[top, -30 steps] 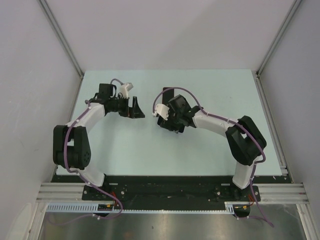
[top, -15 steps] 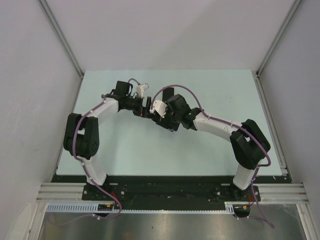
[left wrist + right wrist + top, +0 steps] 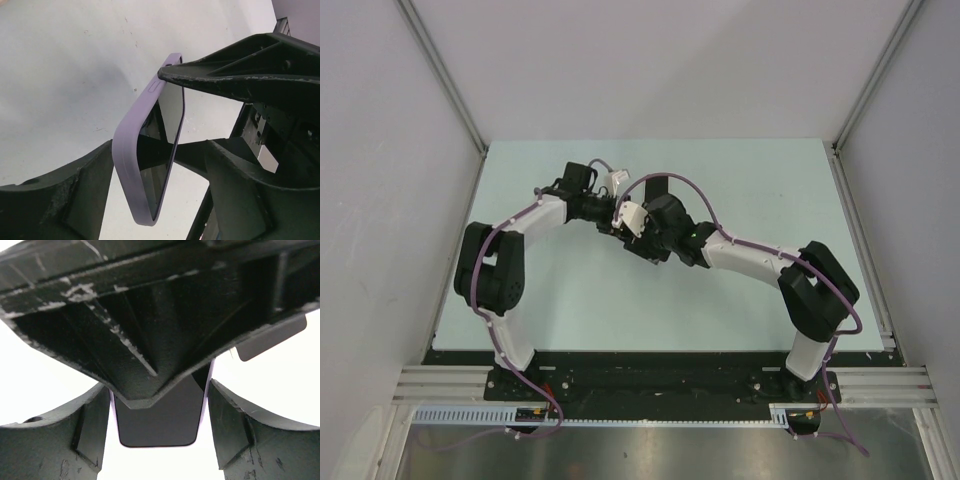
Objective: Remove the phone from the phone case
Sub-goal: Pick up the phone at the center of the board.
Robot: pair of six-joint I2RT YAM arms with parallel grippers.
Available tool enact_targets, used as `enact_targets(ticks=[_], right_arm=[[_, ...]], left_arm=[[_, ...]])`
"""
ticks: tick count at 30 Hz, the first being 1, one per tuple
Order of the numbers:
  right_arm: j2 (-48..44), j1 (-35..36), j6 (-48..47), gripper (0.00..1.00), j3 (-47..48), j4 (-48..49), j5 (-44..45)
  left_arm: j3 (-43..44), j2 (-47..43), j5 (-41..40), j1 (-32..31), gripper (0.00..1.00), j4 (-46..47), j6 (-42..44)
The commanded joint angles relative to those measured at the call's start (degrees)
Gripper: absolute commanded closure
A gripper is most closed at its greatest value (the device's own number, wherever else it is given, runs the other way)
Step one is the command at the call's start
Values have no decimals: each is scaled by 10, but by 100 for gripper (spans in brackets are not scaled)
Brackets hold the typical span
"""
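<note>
Phone case (image 3: pixel 129 165): lilac, with the phone (image 3: pixel 169 125) seated inside it; held tilted, up off the counter (image 3: pixel 60 75).
Where: over the counter's far half, a little left of its middle, where my two arms meet.
Right end effector (image 3: pixel 157 407): clamped on the phone case; one finger (image 3: pixel 235 82) presses its upper end.
Left end effector (image 3: pixel 159 150): wide, one finger on each side of the phone case. One is close against the lilac back, and there is a clear gap on the screen side.

Left fingers (image 3: pixel 609 221) and right fingers (image 3: pixel 636 240) meet above the table (image 3: pixel 770 180)
</note>
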Motion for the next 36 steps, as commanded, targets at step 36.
enact_targets(ticks=[36], right_arm=[[-48,22,-31,100,-20,61,17]], left_arm=[[24,31,49,-16,67,-10,10]])
